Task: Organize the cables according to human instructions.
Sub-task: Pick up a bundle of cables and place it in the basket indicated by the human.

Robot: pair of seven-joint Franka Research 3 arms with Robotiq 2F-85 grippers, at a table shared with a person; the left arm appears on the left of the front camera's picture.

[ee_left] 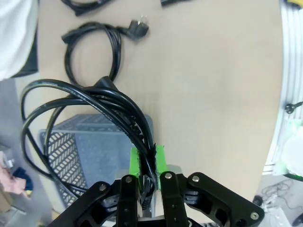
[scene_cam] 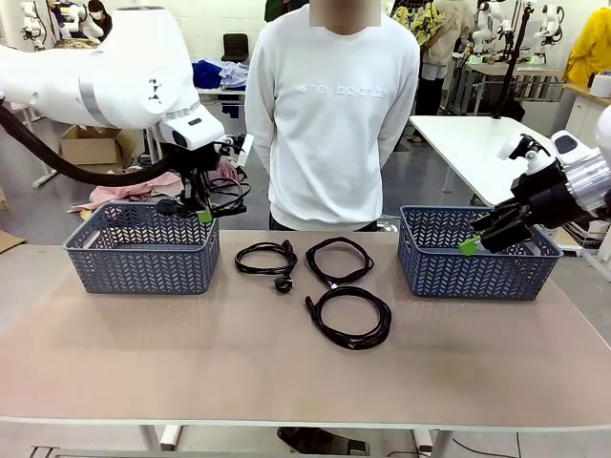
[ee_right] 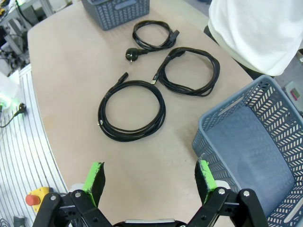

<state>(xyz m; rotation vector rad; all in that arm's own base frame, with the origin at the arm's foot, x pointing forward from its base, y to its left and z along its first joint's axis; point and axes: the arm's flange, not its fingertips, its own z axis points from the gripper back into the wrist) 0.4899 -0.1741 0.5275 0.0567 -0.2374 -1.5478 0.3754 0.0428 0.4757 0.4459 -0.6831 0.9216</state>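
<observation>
Front view: the left claw [scene_cam: 202,212] hangs over the right end of the left basket [scene_cam: 143,250], clamped shut on one coiled cable [scene_cam: 227,194] that dangles from it above the rim; I judge it is held high so the loops can go down into that basket without catching the lattice wall; three more cables lie on the surface [scene_cam: 286,382] between the two baskets: the plug-ended coil [scene_cam: 265,260] nearest the left basket, the middle coil [scene_cam: 339,260] beside it, the front coil [scene_cam: 351,318] closer to the robot; the right claw [scene_cam: 470,246] sits at the near rim of the right basket [scene_cam: 477,272], jaws spread wide with nothing in them, probably parked there until the person [scene_cam: 329,114] behind the surface gives a direction

Left wrist view: the green pads press together on several strands bunched at one side of the coil, so the whole ring hangs as one; part of it hangs over the left basket, and the plug-ended coil rests on the surface beyond

Right wrist view: the green pads stand far apart and empty; the three coils lie as separate rings, none crossing another, which should let one be lifted without dragging its neighbour; the right basket sits close by, with nothing in the part of it that shows
</observation>
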